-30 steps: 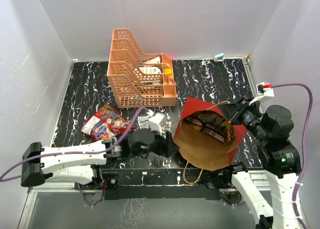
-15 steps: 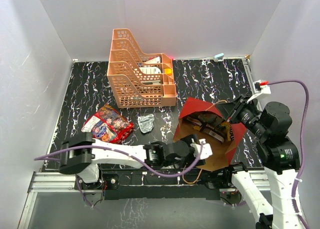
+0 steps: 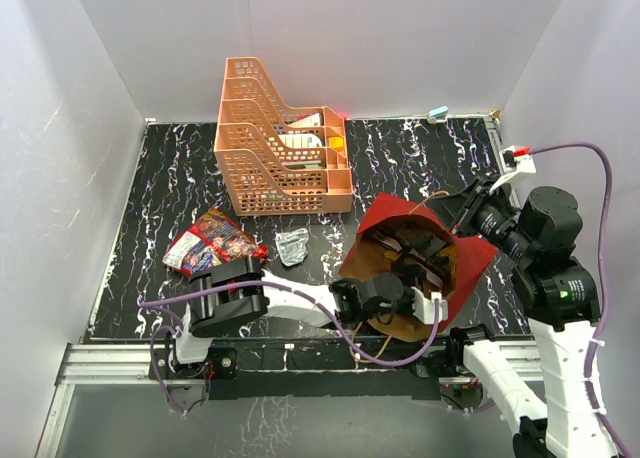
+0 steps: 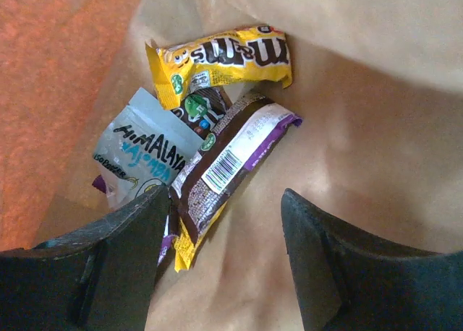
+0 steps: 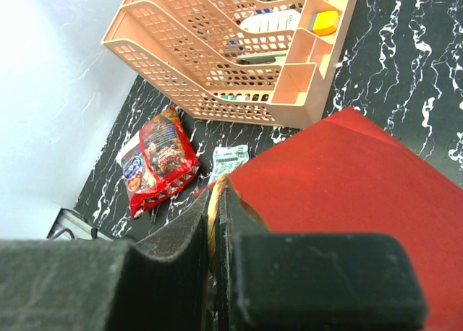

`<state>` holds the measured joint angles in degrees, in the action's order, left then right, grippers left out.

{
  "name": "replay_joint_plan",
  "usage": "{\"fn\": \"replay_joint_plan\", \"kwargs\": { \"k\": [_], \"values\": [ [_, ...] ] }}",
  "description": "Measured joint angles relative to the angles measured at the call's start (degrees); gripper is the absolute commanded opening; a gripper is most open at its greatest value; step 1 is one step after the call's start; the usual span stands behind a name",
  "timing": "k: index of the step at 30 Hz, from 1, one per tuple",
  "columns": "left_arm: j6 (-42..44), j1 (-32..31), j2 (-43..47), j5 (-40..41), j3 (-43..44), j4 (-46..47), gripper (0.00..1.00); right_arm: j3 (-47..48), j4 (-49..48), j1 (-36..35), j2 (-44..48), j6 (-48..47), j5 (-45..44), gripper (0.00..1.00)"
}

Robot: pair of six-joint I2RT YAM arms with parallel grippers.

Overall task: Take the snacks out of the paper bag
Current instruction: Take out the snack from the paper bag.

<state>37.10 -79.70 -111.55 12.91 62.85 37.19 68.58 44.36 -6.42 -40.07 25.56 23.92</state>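
Top external view shows the dark red paper bag (image 3: 470, 263) lying on the black marbled worktop (image 3: 420, 158) just beside the right arm, its kraft-lined mouth facing up towards the camera. The left arm reaches across into that mouth. On the left wrist camera the left fingers (image 4: 333, 273) are spread apart, gripping nothing, hovering over a pile on the bag's floor: a yellow packet (image 4: 224, 60), a pale silver packet (image 4: 141, 154), a brown-and-purple wrapper (image 4: 228, 165) and a dark packet (image 4: 199, 110) partly under the others. The right fingers (image 5: 215, 208) are clenched on the bag's cord handle. A large red bag (image 3: 212, 246) and a small silver wrapper (image 3: 292, 245) lie out on the worktop, near the orange tray rack (image 3: 280, 143).
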Motion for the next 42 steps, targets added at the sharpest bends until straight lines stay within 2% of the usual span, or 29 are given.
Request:
{"fn": "replay_joint_plan", "kwargs": {
  "k": [7,12,15,22,28,35,42],
  "values": [
    [4.46,4.52,-4.55,-5.62,2.69,0.42,0.66,0.79,0.11,0.02,-0.52,-0.24,-0.07,0.07],
    [6.40,6.27,-7.87,-8.09,5.92,0.31,0.60,1.42,0.48,0.04,-1.64,-0.76,-0.13,0.07],
    [6.78,6.80,-9.64,-8.35,6.91,1.57,0.60,1.42,0.68,0.04,-2.03,-1.09,-0.13,0.07],
    [4.87,6.88,-7.17,-8.41,1.99,3.82,0.65,1.44,0.44,0.04,-2.25,-1.18,-0.11,0.07],
    [3.30,6.99,-1.33,-8.98,-2.75,4.07,0.61,1.66,0.35,0.02,-2.16,-1.16,-0.02,0.07],
    [7.19,7.23,-3.28,-9.01,-0.35,3.98,0.57,2.23,0.09,0.02,-1.90,-1.03,0.00,0.07],
    [10.86,8.04,-7.52,-9.57,4.85,-2.58,0.56,2.58,0.24,0.02,-1.53,-1.03,-0.02,0.07]
  ]
}}
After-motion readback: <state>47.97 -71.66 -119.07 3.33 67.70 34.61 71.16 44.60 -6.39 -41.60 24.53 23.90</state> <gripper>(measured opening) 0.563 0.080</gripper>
